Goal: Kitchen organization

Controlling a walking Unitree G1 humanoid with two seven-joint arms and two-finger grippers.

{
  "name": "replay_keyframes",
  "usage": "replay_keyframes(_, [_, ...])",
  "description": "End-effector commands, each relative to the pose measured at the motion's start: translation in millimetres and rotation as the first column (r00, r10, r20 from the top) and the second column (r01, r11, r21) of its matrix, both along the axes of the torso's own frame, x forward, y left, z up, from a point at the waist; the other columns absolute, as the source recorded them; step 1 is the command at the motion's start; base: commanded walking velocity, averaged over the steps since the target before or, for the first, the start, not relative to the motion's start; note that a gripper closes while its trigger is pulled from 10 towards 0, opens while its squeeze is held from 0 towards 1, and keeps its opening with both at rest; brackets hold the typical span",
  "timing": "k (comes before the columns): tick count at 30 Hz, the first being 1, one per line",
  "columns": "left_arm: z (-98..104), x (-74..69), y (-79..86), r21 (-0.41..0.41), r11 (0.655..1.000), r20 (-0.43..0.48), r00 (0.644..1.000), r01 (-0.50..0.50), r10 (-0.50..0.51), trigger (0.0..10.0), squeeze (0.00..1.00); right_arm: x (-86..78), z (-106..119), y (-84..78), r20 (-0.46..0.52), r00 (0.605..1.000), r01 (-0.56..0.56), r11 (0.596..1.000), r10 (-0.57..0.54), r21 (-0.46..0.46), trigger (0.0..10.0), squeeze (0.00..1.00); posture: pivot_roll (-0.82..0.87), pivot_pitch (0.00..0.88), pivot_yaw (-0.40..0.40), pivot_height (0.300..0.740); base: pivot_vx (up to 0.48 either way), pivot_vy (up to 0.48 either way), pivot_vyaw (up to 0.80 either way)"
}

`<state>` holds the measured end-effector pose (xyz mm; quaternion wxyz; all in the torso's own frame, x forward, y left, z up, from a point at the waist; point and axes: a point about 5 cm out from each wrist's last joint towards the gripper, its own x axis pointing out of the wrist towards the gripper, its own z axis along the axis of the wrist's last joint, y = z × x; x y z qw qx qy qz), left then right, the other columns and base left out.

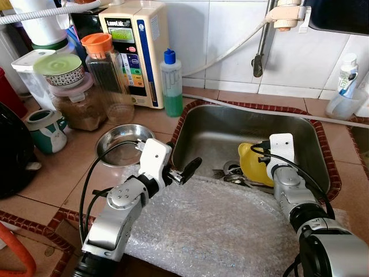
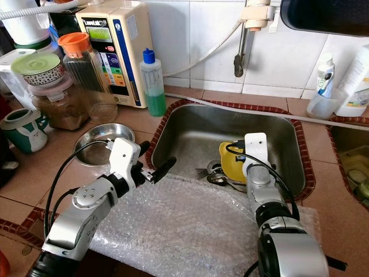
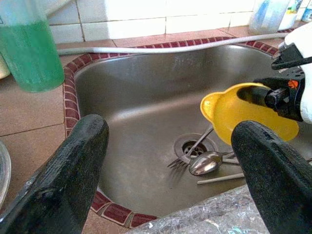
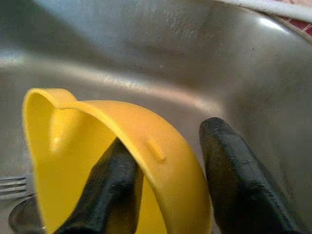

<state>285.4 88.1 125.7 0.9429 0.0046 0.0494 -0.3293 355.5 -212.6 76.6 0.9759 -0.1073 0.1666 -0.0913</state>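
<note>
A yellow plastic bowl (image 1: pixel 252 165) stands tilted on its side in the steel sink (image 1: pixel 230 124), above a fork (image 3: pixel 183 158) and a spoon (image 3: pixel 207 163) by the drain. My right gripper (image 4: pixel 165 141) is down in the sink, shut on the bowl's rim, with one finger (image 4: pixel 109 190) inside and the other (image 4: pixel 239 180) outside. My left gripper (image 1: pixel 184 170) hovers open and holds nothing. It is over the sink's front-left corner, at the edge of a sheet of bubble wrap (image 1: pixel 213 225).
An empty steel bowl (image 1: pixel 121 141) sits on the tiled counter left of the sink. Behind it stand a green soap bottle (image 1: pixel 171 86), a water purifier (image 1: pixel 135 52), jars (image 1: pixel 106 75) and a mug (image 1: pixel 46 130). A tap pipe (image 1: pixel 262 46) hangs over the sink's back.
</note>
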Motion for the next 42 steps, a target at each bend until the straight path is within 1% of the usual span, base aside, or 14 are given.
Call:
replay_keyframes(1, [3.2, 0.4, 2.0, 0.021, 1.0, 0.012, 1.0, 0.001, -0.001, 10.0, 1.0, 2.3, 1.2, 4.3, -0.008, 1.0, -0.01, 1.0, 0.01, 0.011, 10.0, 1.0, 0.06, 0.0, 0.086, 0.74, 0.0, 0.0, 0.0])
replay_keyframes(4, [3.1, 0.9, 2.9, 0.027, 1.0, 0.014, 1.0, -0.005, 0.005, 10.0, 1.0, 0.7, -3.8, 5.4, -0.059, 0.998, -0.027, 0.999, 0.028, 0.018, 10.0, 1.0, 0.06, 0.0, 0.086, 0.74, 0.0, 0.0, 0.0])
replay_keyframes(5, [3.2, 1.3, 2.8, 0.028, 1.0, 0.015, 1.0, -0.007, 0.006, 10.0, 1.0, -0.9, -8.5, 8.4, -0.095, 0.994, -0.04, 0.997, 0.047, 0.071, 10.0, 1.0, 0.06, 0.0, 0.088, 0.74, 0.0, 0.0, 0.0])
replay_keyframes(8, [3.5, 1.7, 2.1, 0.028, 1.0, 0.016, 1.0, -0.006, 0.006, 10.0, 1.0, -2.6, -13.0, 12.5, -0.123, 0.99, -0.046, 0.99, 0.063, 0.133, 10.0, 1.0, 0.05, 0.0, 0.09, 0.74, 0.0, 0.0, 0.0])
replay_keyframes(18, [3.8, 2.5, 1.3, 0.032, 0.999, 0.019, 1.0, -0.007, 0.007, 10.0, 1.0, -5.0, -18.0, 17.8, -0.152, 0.983, -0.085, 0.986, 0.107, 0.146, 10.0, 1.0, 0.05, 0.0, 0.093, 0.74, 0.0, 0.0, 0.0])
replay_keyframes(22, [4.2, 3.1, 1.3, 0.033, 0.999, 0.021, 1.0, -0.009, 0.008, 10.0, 1.0, -3.3, -15.7, 21.0, -0.133, 0.982, -0.112, 0.98, 0.135, 0.161, 10.0, 1.0, 0.05, 0.0, 0.093, 0.74, 0.0, 0.0, 0.0])
replay_keyframes(23, [4.3, 3.1, 1.4, 0.033, 0.999, 0.021, 1.0, -0.01, 0.009, 10.0, 1.0, -1.4, -13.8, 30.5, -0.118, 0.972, -0.18, 0.964, 0.205, 0.195, 10.0, 1.0, 0.05, 0.0, 0.093, 0.74, 0.0, 0.0, 0.0])
replay_keyframes(25, [4.6, 3.5, 1.4, 0.035, 0.999, 0.022, 1.0, -0.01, 0.01, 10.0, 1.0, 0.1, -12.5, 42.4, -0.107, 0.955, -0.243, 0.938, 0.276, 0.246, 10.0, 1.0, 0.05, 0.0, 0.095, 0.74, 0.0, 0.0, 0.0])
replay_keyframes(28, [4.7, 3.8, 1.5, 0.035, 0.999, 0.022, 1.0, -0.013, 0.012, 10.0, 1.0, 2.5, -8.8, 49.9, -0.077, 0.949, -0.27, 0.916, 0.304, 0.295, 10.0, 1.0, 0.05, 0.0, 0.093, 0.74, 0.0, 0.0, 0.0])
replay_keyframes(32, [4.7, 3.8, 1.5, 0.036, 0.999, 0.023, 1.0, -0.016, 0.015, 10.0, 1.0, 5.8, -2.9, 52.0, -0.038, 0.952, -0.279, 0.909, 0.305, 0.309, 10.0, 1.0, 0.05, 0.0, 0.09, 0.74, 0.0, 0.0, 0.0])
replay_keyframes(35, [4.4, 3.8, 1.9, 0.037, 0.999, 0.023, 1.0, -0.02, 0.019, 10.0, 1.0, 11.6, 10.3, 55.7, 0.066, 0.945, -0.323, 0.877, 0.321, 0.356, 10.0, 1.0, 0.05, 0.0, 0.089, 0.74, 0.0, 0.0, 0.0])
replay_keyframes(36, [4.4, 3.9, 1.9, 0.037, 0.999, 0.023, 1.0, -0.021, 0.021, 10.0, 1.0, 14.8, 18.5, 55.4, 0.128, 0.943, -0.332, 0.862, 0.307, 0.383, 10.0, 1.0, 0.05, 0.0, 0.087, 0.74, 0.0, 0.0, 0.0])
replay_keyframes(39, [4.4, 3.7, 1.6, 0.037, 0.999, 0.024, 0.999, -0.024, 0.023, 10.0, 1.0, 18.6, 29.7, 53.7, 0.21, 0.935, -0.348, 0.846, 0.285, 0.404, 10.0, 1.0, 0.05, 0.0, 0.086, 0.74, 0.0, 0.0, 0.0])
replay_keyframes(42, [3.9, 3.7, 1.0, 0.038, 0.999, 0.024, 0.999, -0.027, 0.026, 10.0, 1.0, 20.1, 35.4, 53.2, 0.253, 0.928, -0.36, 0.839, 0.275, 0.409, 10.0, 1.0, 0.05, 0.0, 0.085, 0.74, 0.0, 0.0, 0.0])
